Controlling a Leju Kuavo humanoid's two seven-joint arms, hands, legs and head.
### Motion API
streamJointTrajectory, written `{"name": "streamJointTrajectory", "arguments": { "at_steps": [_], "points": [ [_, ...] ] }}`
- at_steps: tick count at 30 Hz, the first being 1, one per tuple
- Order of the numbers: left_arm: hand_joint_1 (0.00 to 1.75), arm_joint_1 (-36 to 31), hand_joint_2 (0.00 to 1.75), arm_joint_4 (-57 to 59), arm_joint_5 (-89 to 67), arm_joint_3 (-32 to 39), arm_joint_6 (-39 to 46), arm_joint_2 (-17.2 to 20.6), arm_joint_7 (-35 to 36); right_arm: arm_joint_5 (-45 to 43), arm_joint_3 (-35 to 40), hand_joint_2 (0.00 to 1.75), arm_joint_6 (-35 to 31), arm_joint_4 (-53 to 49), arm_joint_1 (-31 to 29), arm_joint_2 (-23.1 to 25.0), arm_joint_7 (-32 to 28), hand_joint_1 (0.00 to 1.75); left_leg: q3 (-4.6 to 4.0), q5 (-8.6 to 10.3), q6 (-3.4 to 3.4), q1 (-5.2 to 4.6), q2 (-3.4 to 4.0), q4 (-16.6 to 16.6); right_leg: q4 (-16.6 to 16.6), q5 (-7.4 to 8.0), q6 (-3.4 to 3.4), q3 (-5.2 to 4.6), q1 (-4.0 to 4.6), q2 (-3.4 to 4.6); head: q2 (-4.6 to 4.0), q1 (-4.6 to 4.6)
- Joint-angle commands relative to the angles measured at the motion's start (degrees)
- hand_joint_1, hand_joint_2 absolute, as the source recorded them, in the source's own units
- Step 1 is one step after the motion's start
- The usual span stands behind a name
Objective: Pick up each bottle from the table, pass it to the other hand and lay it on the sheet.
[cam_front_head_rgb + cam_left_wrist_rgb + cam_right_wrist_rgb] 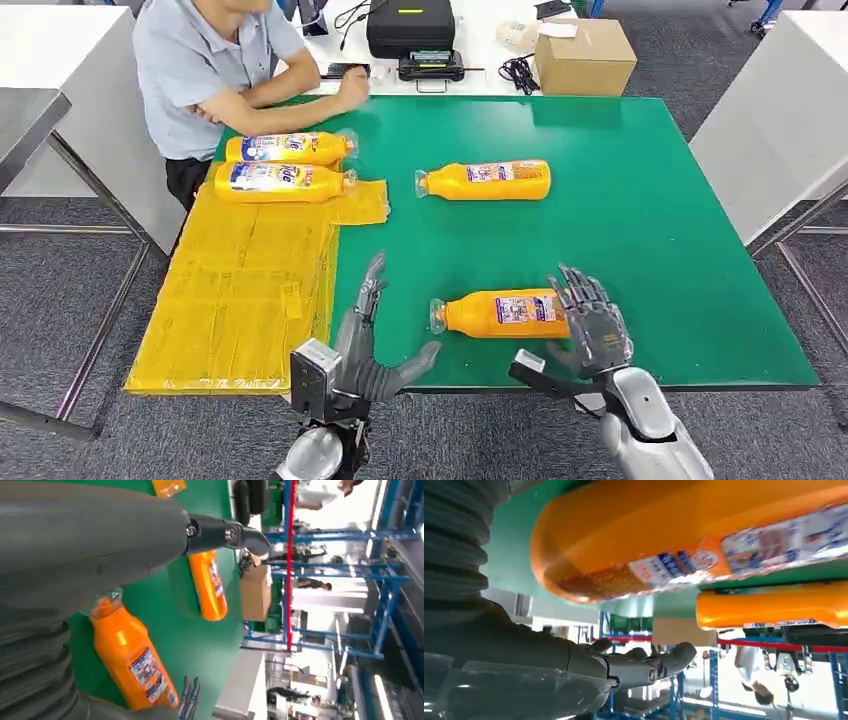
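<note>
Both hands are right at the near edge of the green table (640, 200), so starting there: left hand (365, 345) is up with its fingers spread wide and nothing in it, and right hand (592, 325) has its fingers fanned open too, sitting just at the base end of the nearest bottle (500, 313). Looks like it's touching or almost touching, honestly can't tell which, but it definitely isn't wrapped around it yet. That bottle lies on its side between the two hands, cap pointing toward the left one. Progress-wise I'd call it halfway: two bottles (285, 165) already lie side by side at the far end of the yellow sheet (240, 300), and two are left on the bare green, the near one plus another bottle (485, 181) further back near the middle. All of them look full of orange liquid with caps on. Person (215, 60) sitting at the far corner, just leaning on the table.
</note>
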Motion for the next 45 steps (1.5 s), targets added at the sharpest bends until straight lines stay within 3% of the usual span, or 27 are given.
{"name": "streamJointTrajectory", "arguments": {
  "at_steps": [1,8,16,32,40,44,45],
  "points": [
    [0.0,-1.36,1.75,1.56,-0.01,-1.95,-0.03,2.13,0.45,-0.35,1.75,1.75,0.01,2.71,-0.83,1.93,-0.09,0.0,0.27,-0.09,-0.15,0.09,0.14,-0.05,-0.07,-0.05,-0.17,0.24,0.1,0.1,0.0,0.0],
    [0.0,-0.92,1.75,-0.03,-1.12,-2.77,-0.48,3.01,1.38,-1.21,1.32,1.75,0.26,3.09,-0.95,2.28,0.62,0.0,0.16,-0.04,-0.1,0.05,0.08,-0.04,-0.06,-0.02,-0.11,0.13,0.06,0.05,0.0,0.02],
    [0.0,0.36,1.75,-2.34,-3.55,-2.76,-2.03,4.36,4.86,5.19,3.29,1.75,1.05,4.57,-4.27,1.43,7.39,0.0,0.28,-0.12,-0.16,0.07,0.28,-0.05,-0.05,-0.04,-0.18,0.21,0.08,0.23,0.0,0.0],
    [0.0,-0.34,1.75,-2.06,-10.22,-2.46,-0.9,4.29,7.85,1.66,2.83,1.75,6.75,14.11,-9.99,3.55,7.84,0.0,0.24,-0.09,-0.15,0.09,0.23,-0.03,-0.06,-0.02,-0.18,0.21,0.1,0.19,0.0,0.02],
    [0.0,-0.3,1.75,-2.04,-10.24,-2.43,-0.93,4.32,7.86,1.61,2.87,1.75,6.98,14.41,-10.0,3.5,7.84,0.0,0.26,-0.04,-0.15,0.09,0.12,-0.04,-0.07,-0.02,-0.17,0.23,0.1,0.06,0.0,0.02],
    [0.0,-0.25,1.75,-2.08,-10.58,-2.29,-1.54,4.24,8.11,0.21,3.59,1.75,10.64,16.39,-10.73,2.94,7.28,0.0,0.29,-0.06,-0.14,0.08,0.15,-0.05,-0.06,-0.02,-0.16,0.25,0.09,0.1,0.0,0.02],
    [0.0,-0.23,1.75,-2.08,-10.58,-2.29,-1.55,4.24,8.11,0.08,3.52,1.75,10.71,16.44,-10.67,2.84,7.23,1.31,0.26,-0.04,-0.12,0.07,0.13,-0.04,-0.06,-0.01,-0.14,0.22,0.08,0.08,0.0,0.02]
  ]
}}
